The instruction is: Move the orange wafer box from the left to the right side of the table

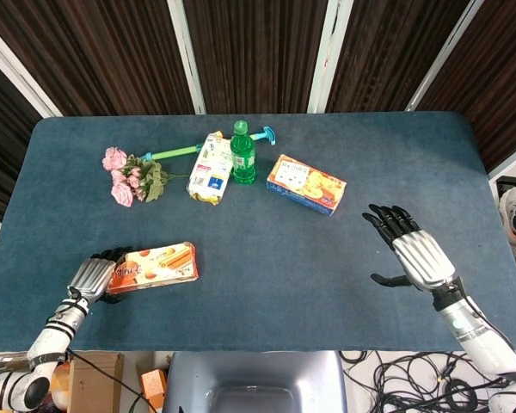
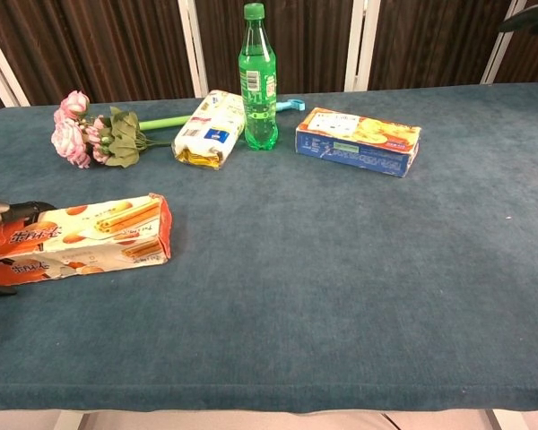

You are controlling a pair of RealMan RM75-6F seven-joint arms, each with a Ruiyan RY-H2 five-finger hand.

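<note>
The orange wafer box (image 1: pixel 155 265) lies flat near the front left of the blue table (image 1: pixel 267 284). My left hand (image 1: pixel 93 277) grips its left end, fingers over the far edge and thumb under the near edge. In the chest view the box (image 2: pixel 90 237) shows at the left edge, with only dark fingertips (image 2: pixel 18 210) of that hand in sight. My right hand (image 1: pixel 413 254) hovers over the right side of the table with its fingers spread, holding nothing. It is far from the box.
Along the back stand pink flowers (image 1: pixel 129 176), a white snack bag (image 1: pixel 208 168), a green bottle (image 1: pixel 242 153) and a blue and orange box (image 1: pixel 306 183). A teal handle (image 1: pixel 267 134) lies behind the bottle.
</note>
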